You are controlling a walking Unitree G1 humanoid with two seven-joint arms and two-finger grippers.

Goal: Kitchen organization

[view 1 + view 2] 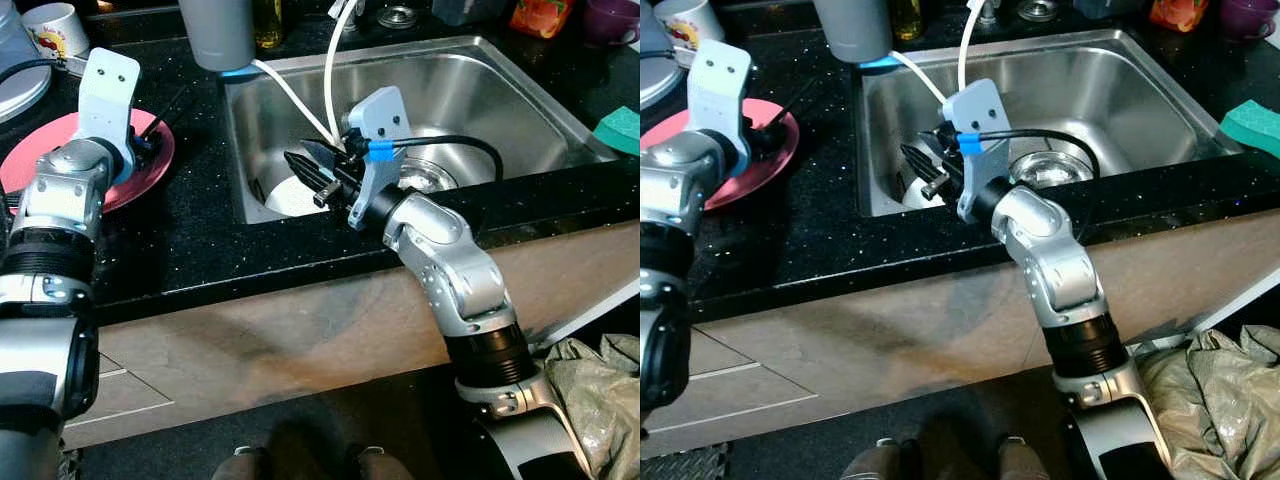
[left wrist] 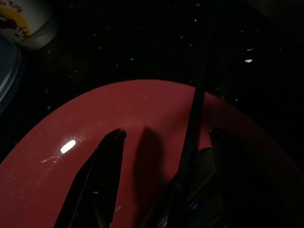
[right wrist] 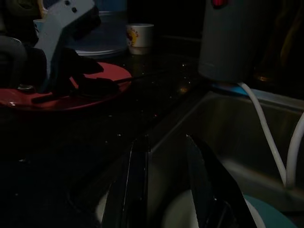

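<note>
Judging the tidying barely begun, we held our left gripper [image 2: 156,180] over the red plate [image 1: 135,180] on the black surface [image 1: 200,230], fingers apart beside a thin dark stick, and our right gripper [image 1: 310,168], fingers apart, above the white dish [image 1: 290,198] in the sink [image 1: 520,110]; white hoses [image 1: 330,80] crowded it.

Right claw [image 1: 305,165] sits above the sink [image 1: 520,110], over a white plate [image 1: 290,198] near the left wall. Two white hoses [image 1: 330,80] hang just behind it, blocking the way back. Open basin to its right. Left claw [image 2: 156,156] spread over the red plate [image 2: 95,123]; a thin black stick [image 2: 197,104] runs between its fingers. Bare black bench [image 1: 200,230] lies between the claws.
</note>
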